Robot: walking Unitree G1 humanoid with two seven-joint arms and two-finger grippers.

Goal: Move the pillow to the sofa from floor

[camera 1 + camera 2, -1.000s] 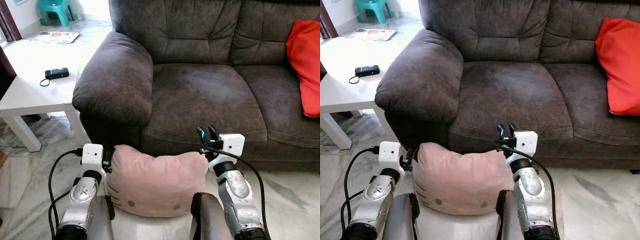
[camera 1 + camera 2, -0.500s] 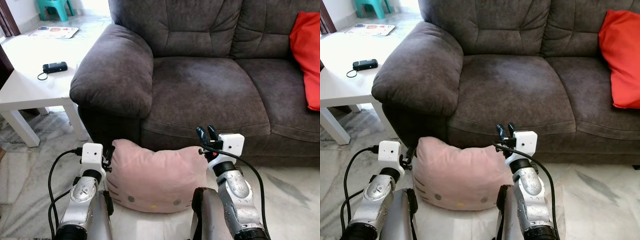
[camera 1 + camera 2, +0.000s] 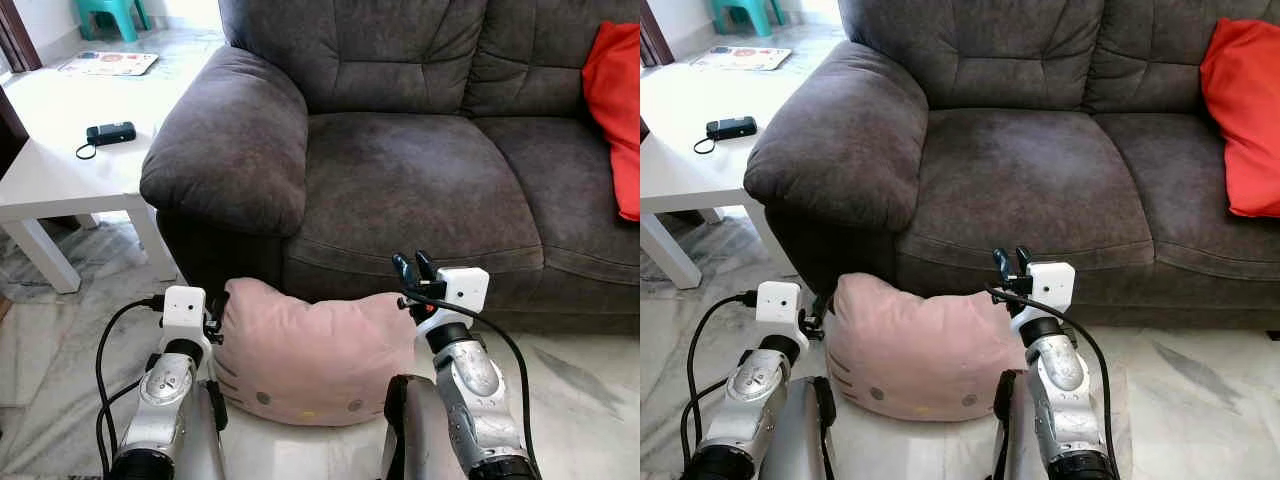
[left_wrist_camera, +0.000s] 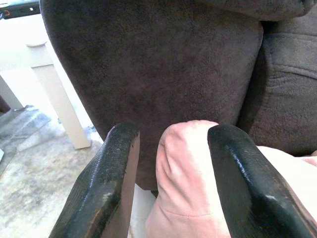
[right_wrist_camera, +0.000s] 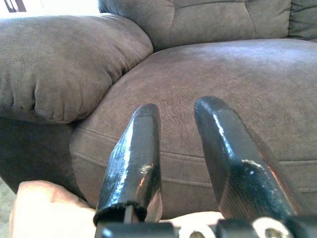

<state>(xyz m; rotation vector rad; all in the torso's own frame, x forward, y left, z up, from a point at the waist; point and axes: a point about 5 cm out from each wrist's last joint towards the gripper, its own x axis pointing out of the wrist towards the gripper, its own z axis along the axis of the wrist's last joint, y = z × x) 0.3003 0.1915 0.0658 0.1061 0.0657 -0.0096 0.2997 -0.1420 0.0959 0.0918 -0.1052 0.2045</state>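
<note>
No writing is showing anywhere. The pink pillow [image 3: 310, 358], printed with a cat face of whiskers, dots and a yellow nose, is lying on the floor [image 3: 590, 400] against the front of the brown sofa [image 3: 420, 190]. The left end effector [image 4: 171, 183] is gaping wide beside the pillow's corner without closing on it. The right end effector [image 3: 412, 268] is hovering parted and empty above the pillow's other end. A red cushion [image 3: 612, 100] is sitting on the sofa, and a white desk [image 3: 50, 180] is carrying a black device [image 3: 110, 133].

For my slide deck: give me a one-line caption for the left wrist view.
Left claw open beside a corner of the pink pillow, in front of the dark sofa.
</note>
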